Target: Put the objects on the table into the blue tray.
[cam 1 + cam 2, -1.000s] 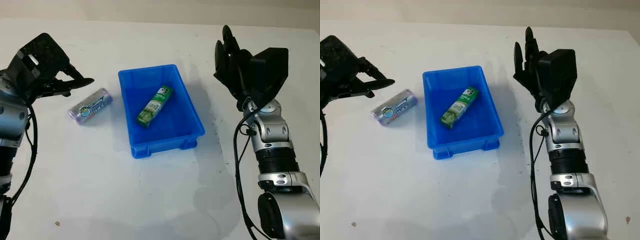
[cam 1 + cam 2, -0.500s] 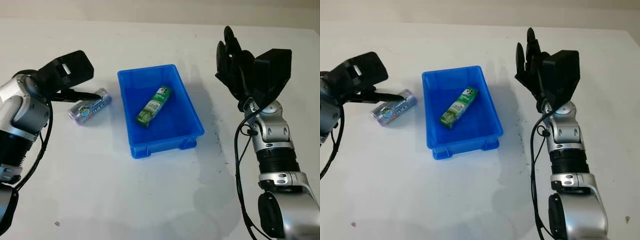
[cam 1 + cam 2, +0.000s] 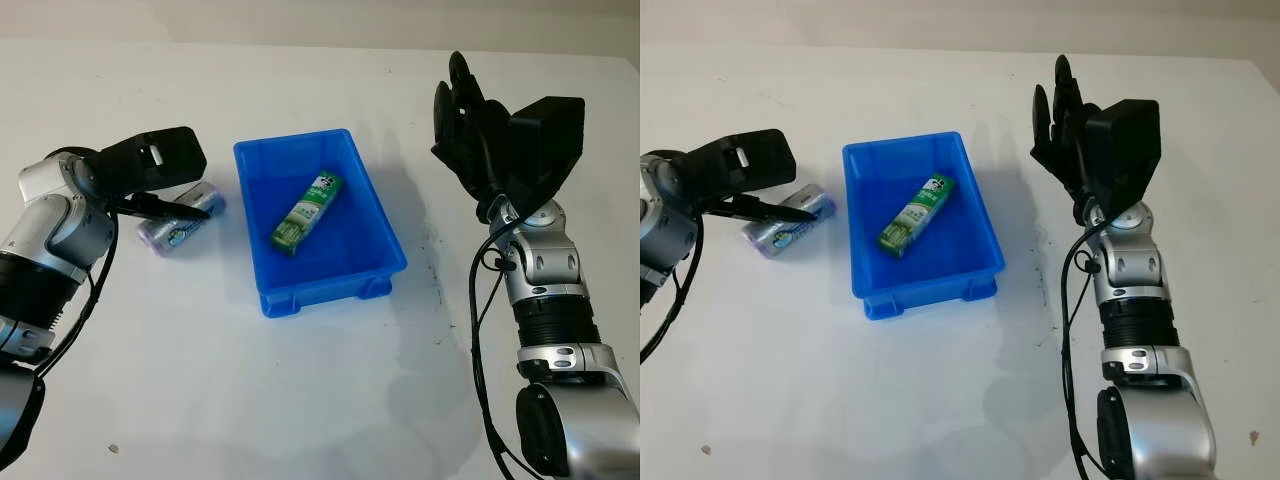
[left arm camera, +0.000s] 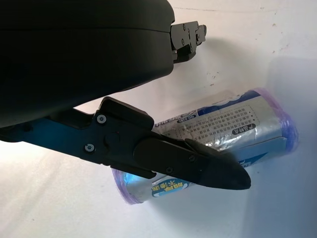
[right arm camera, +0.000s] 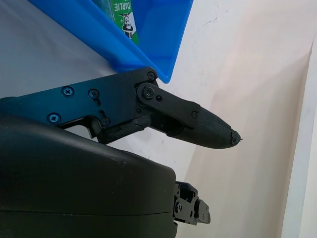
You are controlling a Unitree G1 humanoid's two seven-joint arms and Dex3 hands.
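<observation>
A white table (image 3: 300, 400) carries everything. At centre left of the frame the silver-purple roll (image 3: 180, 220) lies on its side just left of the blue tray (image 3: 385, 235) — the left hand (image 3: 150, 175) is over it, one finger (image 4: 198, 163) across its label, not clenched on it. In the tray lies a green tube (image 3: 307, 210). The right hand (image 3: 475, 130), upper right, is raised and released, holding nothing.

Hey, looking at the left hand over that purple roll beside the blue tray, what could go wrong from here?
The purple roll lies on its side, so it may roll away when the left hand closes on it. The blue tray stands close beside it, so the hand could nudge the tray. The right hand is open, raised to the tray's right.
</observation>
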